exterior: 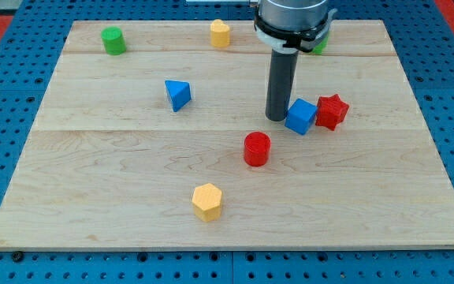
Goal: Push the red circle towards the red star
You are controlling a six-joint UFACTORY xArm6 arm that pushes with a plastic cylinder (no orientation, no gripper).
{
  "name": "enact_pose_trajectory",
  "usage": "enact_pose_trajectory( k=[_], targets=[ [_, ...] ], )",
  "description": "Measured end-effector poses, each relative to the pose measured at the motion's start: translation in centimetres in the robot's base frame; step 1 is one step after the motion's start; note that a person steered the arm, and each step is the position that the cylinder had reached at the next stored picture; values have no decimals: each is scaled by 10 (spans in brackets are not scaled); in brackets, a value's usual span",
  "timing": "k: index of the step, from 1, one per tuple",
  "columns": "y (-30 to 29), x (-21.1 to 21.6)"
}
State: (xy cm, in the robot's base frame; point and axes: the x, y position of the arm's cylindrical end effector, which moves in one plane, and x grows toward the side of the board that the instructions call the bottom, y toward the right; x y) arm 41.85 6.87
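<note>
Landmark: red circle (257, 149). Nearest the view's bottom, a yellow hexagon (207, 201) lies below-left of it, well apart; red circle itself mid-board, untouched; above-right of it, blue cube (300, 116) touching red star (332, 111); my tip (277, 118) sits just left of the cube, behind the circle, not over it. Risk: from here any rightward slide shoves the cube into the star and shifts the target; a push from above would send the circle away. No jaws on this rod, so nothing released or grasped. Farther: blue triangle (178, 95), green cylinder (114, 40), second yellow block (220, 34).
</note>
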Motion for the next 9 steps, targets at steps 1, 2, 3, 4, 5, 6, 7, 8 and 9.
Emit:
enact_pose_trajectory(
  k=[1, 2, 3, 4, 5, 6, 7, 8, 9],
  targets=[
    [-50, 15],
    [-63, 58],
    [-46, 73],
    [-23, 73],
    [-10, 84],
    [-7, 110],
    [26, 111],
    [59, 85],
    [85, 68]
  ],
)
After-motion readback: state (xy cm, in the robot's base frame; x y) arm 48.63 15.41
